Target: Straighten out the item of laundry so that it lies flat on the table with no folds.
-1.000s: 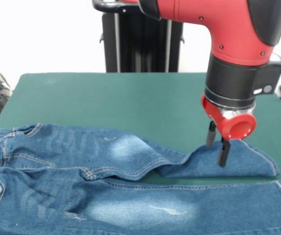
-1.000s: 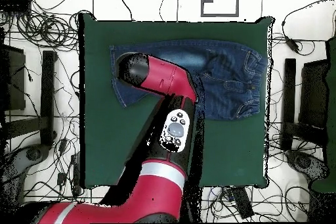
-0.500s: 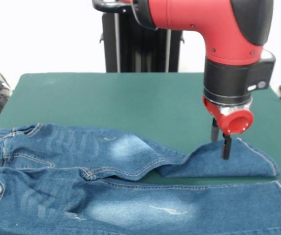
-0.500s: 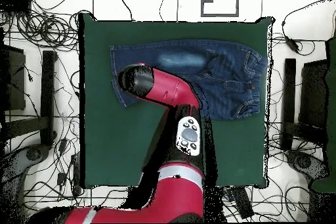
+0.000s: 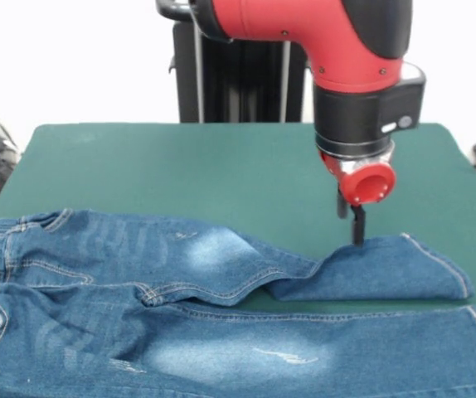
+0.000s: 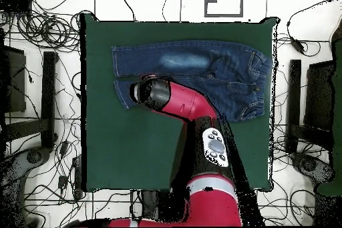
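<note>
The blue denim jeans (image 5: pixel 163 290) lie along the near side of the green table (image 5: pixel 180 157), waistband at the left, legs running right. The near leg lies straight; the far leg (image 5: pixel 387 274) is bunched and creased partway along. My gripper (image 5: pixel 350 230) hangs just above the far edge of that creased leg, open and holding nothing. In the overhead view the jeans (image 6: pixel 220 71) lie across the table's (image 6: pixel 133 152) top part, and the arm's wrist (image 6: pixel 150 95) hides the gripper.
Bare green cloth lies behind the jeans in the front view. The black pedestal (image 5: pixel 238 75) stands at the far edge. Cables and black stands (image 6: pixel 47 98) surround the table on the floor.
The gripper has moved left and towards the far side in the front view. The jeans have not shifted.
</note>
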`<control>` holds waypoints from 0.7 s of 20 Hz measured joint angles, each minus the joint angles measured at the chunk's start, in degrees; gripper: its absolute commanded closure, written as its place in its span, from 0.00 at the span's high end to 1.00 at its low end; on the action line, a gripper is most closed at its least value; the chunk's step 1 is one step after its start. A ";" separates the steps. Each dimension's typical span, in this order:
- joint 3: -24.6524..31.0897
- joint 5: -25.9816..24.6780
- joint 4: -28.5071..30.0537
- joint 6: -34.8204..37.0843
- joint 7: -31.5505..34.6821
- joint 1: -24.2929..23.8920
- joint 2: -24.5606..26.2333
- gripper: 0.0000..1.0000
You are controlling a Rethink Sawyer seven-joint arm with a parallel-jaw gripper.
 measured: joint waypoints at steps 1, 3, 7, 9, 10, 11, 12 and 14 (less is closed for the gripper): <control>0.48 -0.54 0.42 -0.20 0.00 -0.42 -0.31 1.00; 0.94 -1.07 0.77 -0.43 0.00 -0.78 -0.53 1.00; 2.10 -2.61 1.31 -1.34 0.00 -1.27 -0.80 1.00; 2.92 -3.75 1.45 -2.46 0.00 -1.39 -0.85 1.00; 3.30 -4.04 1.54 -2.92 0.00 -1.49 -0.87 1.00; 3.65 -4.23 1.63 -3.32 0.00 -1.59 -0.87 1.00; 4.62 -4.77 1.88 -4.56 0.00 -1.85 -0.87 1.00; 5.31 -5.34 2.12 -5.74 0.00 -1.96 -0.87 1.00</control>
